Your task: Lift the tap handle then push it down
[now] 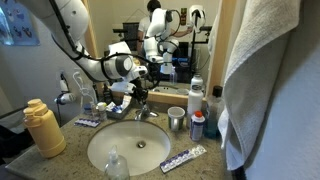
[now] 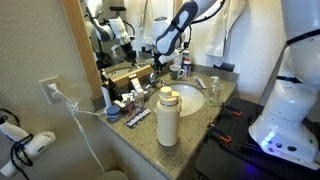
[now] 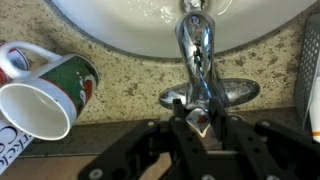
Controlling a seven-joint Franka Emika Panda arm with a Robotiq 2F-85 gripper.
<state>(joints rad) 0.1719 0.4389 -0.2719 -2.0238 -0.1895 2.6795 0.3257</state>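
Gripper (image 3: 198, 122) straddles tap handle (image 3: 196, 45) on speckled granite counter (image 3: 120, 95).

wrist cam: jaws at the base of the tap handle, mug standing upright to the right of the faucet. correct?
One thing is off. In the wrist view the mug stands upright to the left of the faucet, not the right. The gripper does sit at the base of the tap handle.
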